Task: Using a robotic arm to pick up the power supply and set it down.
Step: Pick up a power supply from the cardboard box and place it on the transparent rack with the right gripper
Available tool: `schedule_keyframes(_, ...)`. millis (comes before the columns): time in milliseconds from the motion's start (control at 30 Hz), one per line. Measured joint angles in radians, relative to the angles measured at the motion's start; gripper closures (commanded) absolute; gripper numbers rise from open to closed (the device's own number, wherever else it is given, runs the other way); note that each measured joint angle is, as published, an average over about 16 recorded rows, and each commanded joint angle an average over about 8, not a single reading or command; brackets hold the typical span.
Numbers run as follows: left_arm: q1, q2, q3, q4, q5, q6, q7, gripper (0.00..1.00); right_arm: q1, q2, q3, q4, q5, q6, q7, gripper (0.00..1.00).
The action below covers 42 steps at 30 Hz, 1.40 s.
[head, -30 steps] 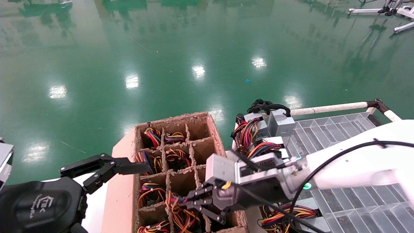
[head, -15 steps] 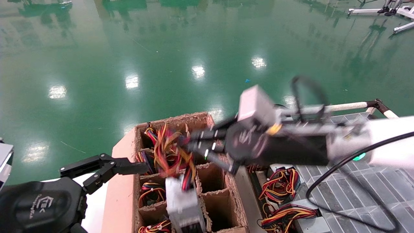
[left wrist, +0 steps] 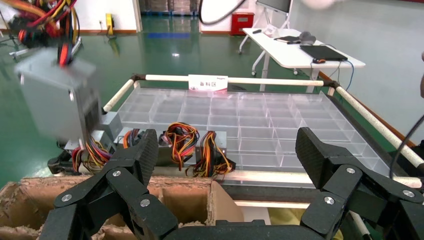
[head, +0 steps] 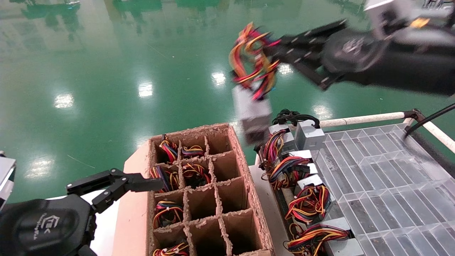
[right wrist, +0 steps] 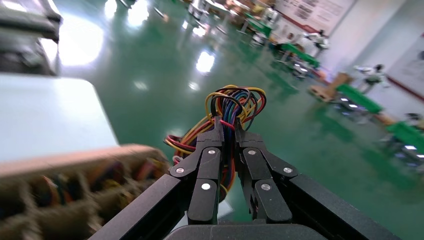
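Note:
My right gripper (head: pixel 275 53) is high above the far end of the carton, shut on the red, yellow and orange wire bundle (head: pixel 254 58) of the power supply. The grey metal box (head: pixel 250 110) hangs from those wires in the air, above the carton's far right corner. In the right wrist view the gripper (right wrist: pixel 227 125) pinches the wires (right wrist: pixel 235 102) and the box is hidden below. The left wrist view shows the hanging power supply (left wrist: pixel 55 95). My left gripper (left wrist: pixel 227 150) stands open and empty beside the carton's near left, one finger (head: pixel 142 184) over its flap.
The brown divided carton (head: pixel 135 199) holds several wired units in its cells. A clear compartment tray (head: pixel 373 177) lies to the right, with wired power supplies (head: pixel 305 202) along its left edge and a grey box with a black cable (head: pixel 308 135).
My right gripper has pulled the power supply out of a carton cell by its wires and swung it up and away to the far right. The left arm has not moved.

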<state>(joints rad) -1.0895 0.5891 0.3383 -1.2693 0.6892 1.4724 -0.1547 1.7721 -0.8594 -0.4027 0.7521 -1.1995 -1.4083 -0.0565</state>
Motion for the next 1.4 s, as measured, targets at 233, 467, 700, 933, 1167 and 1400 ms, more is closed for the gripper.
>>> schedule_keyframes(233,0.0,0.0,0.0,0.0,0.0,0.0,0.0,0.0,0.156,0.024,-0.043,-0.222,-0.127,0.006,-0.145,1.0)
schedule_keyframes(467,0.0,0.0,0.0,0.0,0.0,0.0,0.0,0.0,0.242,0.035,-0.097,-0.396,-0.25,0.049,-0.272,1.0)
schedule_keyframes(700,0.0,0.0,0.0,0.0,0.0,0.0,0.0,0.0,0.265,0.033,-0.131,-0.511,-0.314,0.078,-0.363,1.0)
schedule_keyframes(933,0.0,0.0,0.0,0.0,0.0,0.0,0.0,0.0,0.26,0.01,-0.149,-0.593,-0.341,0.094,-0.426,1.0)
schedule_keyframes(1167,0.0,0.0,0.001,0.0,0.0,0.0,0.0,0.0,0.243,-0.032,-0.156,-0.653,-0.351,0.113,-0.462,1.0)
schedule_keyframes(1400,0.0,0.0,0.001,0.0,-0.001,0.0,0.0,0.0,0.218,-0.069,-0.156,-0.698,-0.35,0.134,-0.481,1.0)
